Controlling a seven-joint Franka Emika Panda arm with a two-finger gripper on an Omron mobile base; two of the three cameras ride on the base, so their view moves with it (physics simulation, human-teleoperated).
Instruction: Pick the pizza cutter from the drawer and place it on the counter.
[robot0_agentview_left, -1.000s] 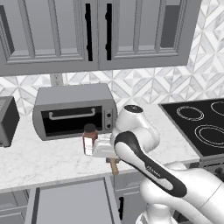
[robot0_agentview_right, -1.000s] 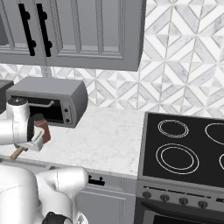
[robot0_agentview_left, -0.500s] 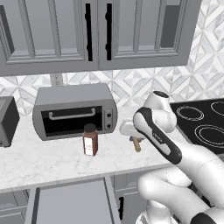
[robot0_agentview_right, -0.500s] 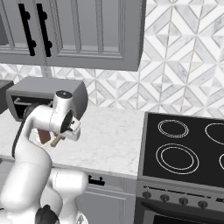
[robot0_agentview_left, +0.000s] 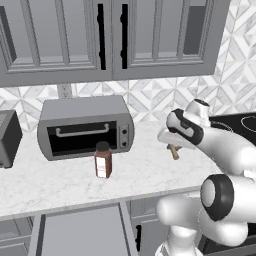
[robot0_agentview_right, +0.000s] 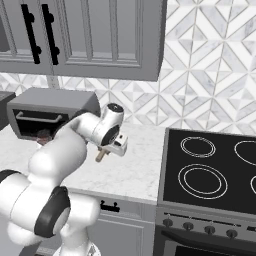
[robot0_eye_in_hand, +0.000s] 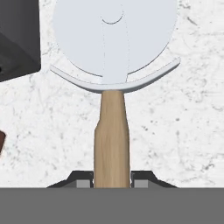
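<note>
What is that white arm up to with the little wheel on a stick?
The gripper is shut on the pizza cutter, holding its wooden handle, with the wheel pointing away over the counter. The cutter is not yet set down. The drawer it belongs to stands pulled out below. A brown bottle stands in front of the toaster oven.

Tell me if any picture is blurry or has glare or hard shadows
Hand view: sharp, flat light, no glare on the cutter. Left base view: crisp, the bottle throws only a faint shadow on the counter. Right base view: even light, no blur.
</note>
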